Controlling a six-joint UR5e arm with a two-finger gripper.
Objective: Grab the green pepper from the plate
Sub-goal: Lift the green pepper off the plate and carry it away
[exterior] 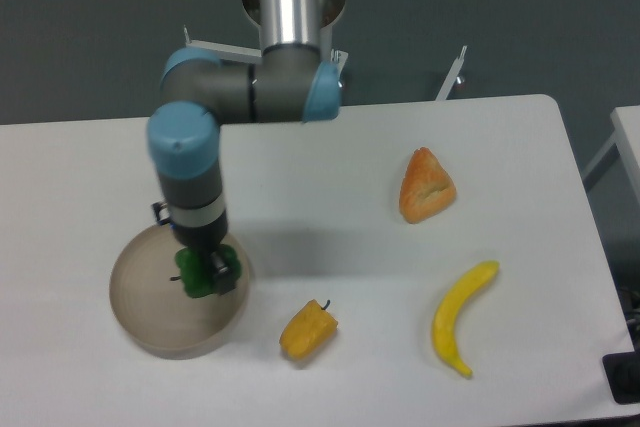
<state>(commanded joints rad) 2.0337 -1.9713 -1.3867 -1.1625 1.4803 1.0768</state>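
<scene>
At the right half of the round, shallow beige-tan plate is the small glossy dark-green bell pepper, with green showing on both sides of the black two-finger gripper that stands straight down over it. That spread of green to left and right suggests the pepper lies between the fingers rather than beside them, yet the wrist hides the fingertips, so whether the jaws are parted or already pinching the pepper cannot be told. The vertical pose of the grey and blue arm fits a top-down grasp, which suits a blocky fruit in a rimmed dish. Just beyond the plate's right edge lies a yellow-orange pepper, and well apart on the white table are a yellow banana and an orange triangular pastry-like piece
</scene>
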